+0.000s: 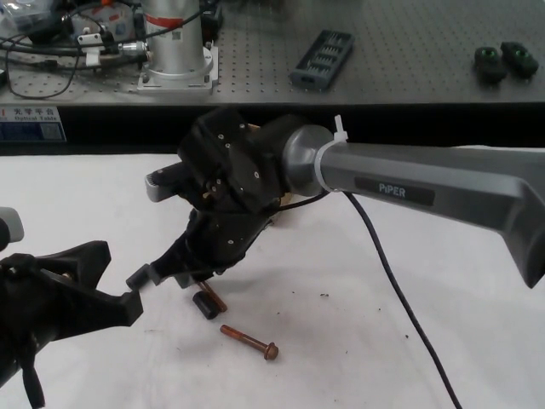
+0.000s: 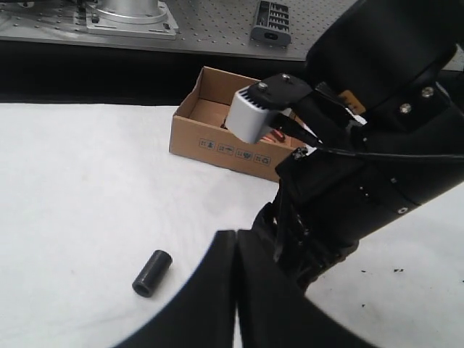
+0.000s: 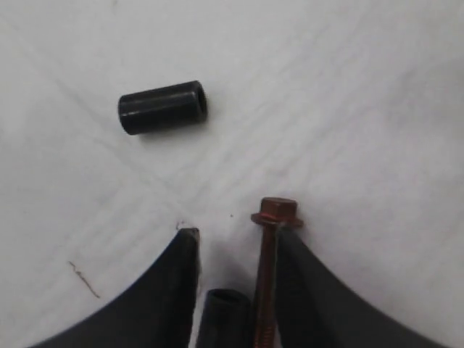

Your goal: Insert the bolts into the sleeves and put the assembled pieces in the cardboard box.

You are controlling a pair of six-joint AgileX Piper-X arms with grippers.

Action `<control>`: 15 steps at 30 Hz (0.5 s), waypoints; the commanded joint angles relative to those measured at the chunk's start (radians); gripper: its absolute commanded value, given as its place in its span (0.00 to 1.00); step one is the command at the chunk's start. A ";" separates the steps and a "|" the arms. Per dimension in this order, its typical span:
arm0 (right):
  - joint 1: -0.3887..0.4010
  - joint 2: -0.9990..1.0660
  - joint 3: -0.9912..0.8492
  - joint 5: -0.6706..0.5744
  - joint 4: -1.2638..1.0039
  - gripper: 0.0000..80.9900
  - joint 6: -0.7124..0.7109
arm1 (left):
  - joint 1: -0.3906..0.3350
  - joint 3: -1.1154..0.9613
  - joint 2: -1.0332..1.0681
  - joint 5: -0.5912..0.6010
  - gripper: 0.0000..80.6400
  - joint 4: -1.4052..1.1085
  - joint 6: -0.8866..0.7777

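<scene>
While one loose bolt [image 1: 249,339] lies bare on the near part of the white cloth [image 1: 383,358], the left gripper [image 2: 236,243] sits at the near left with its fingers pressed together on nothing, and an unfilled sleeve [image 2: 151,272] lies near it. Farther in, the right gripper [image 3: 235,239] hangs low over the cloth, its fingers spread. A second sleeve [image 3: 226,312] and a second bolt [image 3: 272,246] lie side by side between them, not yet joined. Farthest off stands the cardboard box [image 2: 217,148]. Something copper-coloured shows inside it, though I cannot tell what. At least two pairs seem left to assemble and box.
</scene>
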 commanded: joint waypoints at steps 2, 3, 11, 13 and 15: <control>-0.005 0.008 -0.010 0.039 0.013 0.32 -0.020 | 0.003 -0.001 -0.008 -0.016 0.01 -0.020 0.008; -0.006 0.008 -0.008 0.040 0.013 0.32 -0.020 | 0.003 -0.001 -0.008 -0.016 0.01 -0.020 0.008; -0.008 0.036 -0.001 0.040 0.011 0.32 -0.025 | 0.003 -0.001 -0.008 -0.016 0.01 -0.020 0.008; -0.008 0.053 -0.001 0.042 0.011 0.32 -0.027 | 0.003 -0.001 -0.008 -0.016 0.01 -0.020 0.008; -0.010 0.072 -0.001 0.056 0.013 0.29 -0.031 | 0.003 -0.001 -0.008 -0.016 0.01 -0.020 0.008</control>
